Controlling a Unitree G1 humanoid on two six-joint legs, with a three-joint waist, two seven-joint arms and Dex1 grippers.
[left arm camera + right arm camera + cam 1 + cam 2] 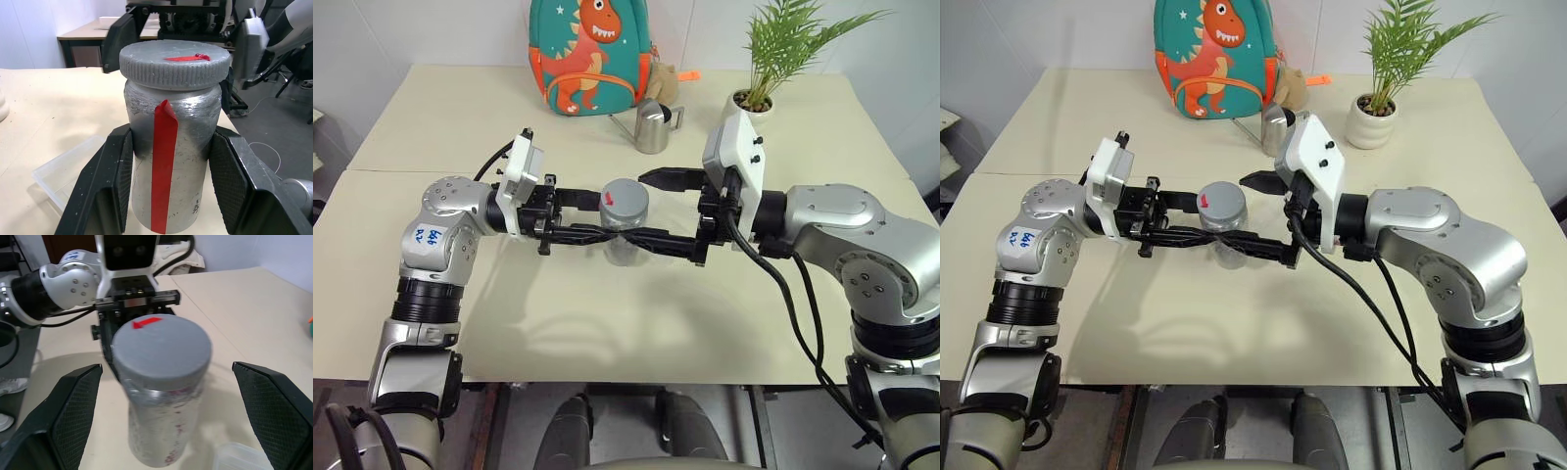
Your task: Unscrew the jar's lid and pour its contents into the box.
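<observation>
Two end effectors meet at the clear cylindrical jar (171, 161), raised above the beige desk (607, 313). Left end effector (172, 191): clenched on the jar body. Right end effector (176, 401): fully spread, fingers (73, 406) flanking the round ribbed grey lid (175, 62) without contact. Lid seated on the jar. Clear shallow plastic box (68, 169) lies on the desk beneath the jar.
</observation>
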